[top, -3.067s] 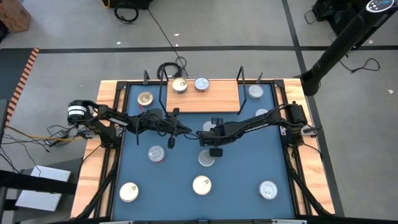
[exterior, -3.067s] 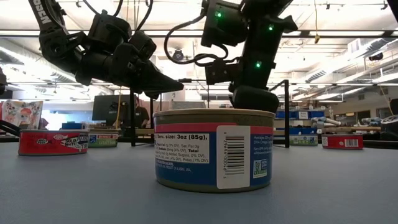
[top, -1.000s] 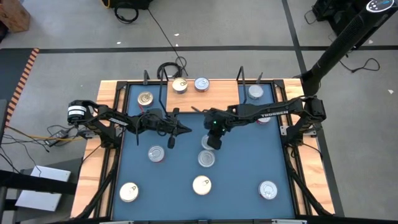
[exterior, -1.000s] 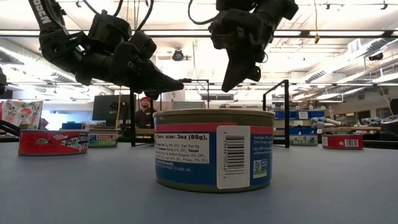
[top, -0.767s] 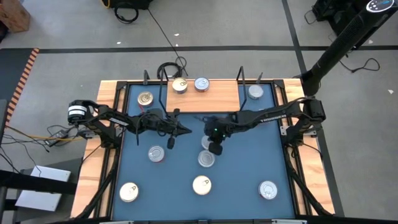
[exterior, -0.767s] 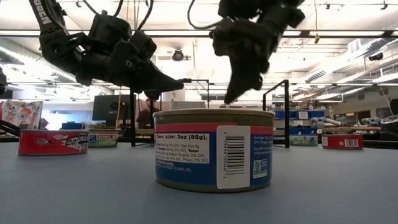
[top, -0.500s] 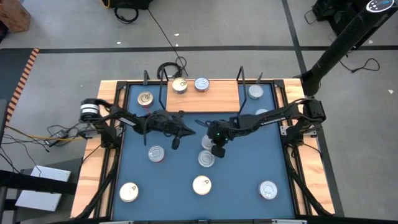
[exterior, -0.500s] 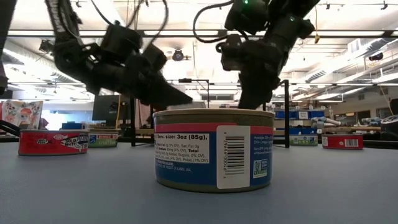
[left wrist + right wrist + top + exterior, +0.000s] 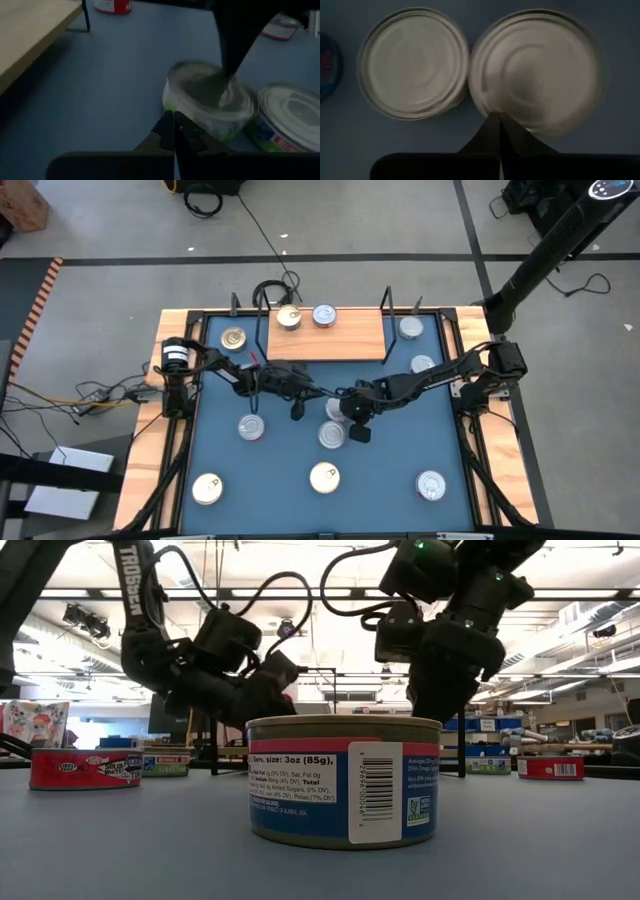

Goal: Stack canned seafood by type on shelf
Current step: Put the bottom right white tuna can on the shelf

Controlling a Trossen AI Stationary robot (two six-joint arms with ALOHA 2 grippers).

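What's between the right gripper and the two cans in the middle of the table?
Nothing visible. The right gripper, shut, hangs directly over the two touching cans, closest to one rim. The left gripper, also shut, approaches from the side.

You have both arms reaching in over the middle of the table, tips nearly meeting. Your left gripper [image 9: 318, 393] has its 2 fingers pressed together, pointing inward. Your right gripper [image 9: 338, 413] is closed too, angled steeply down.
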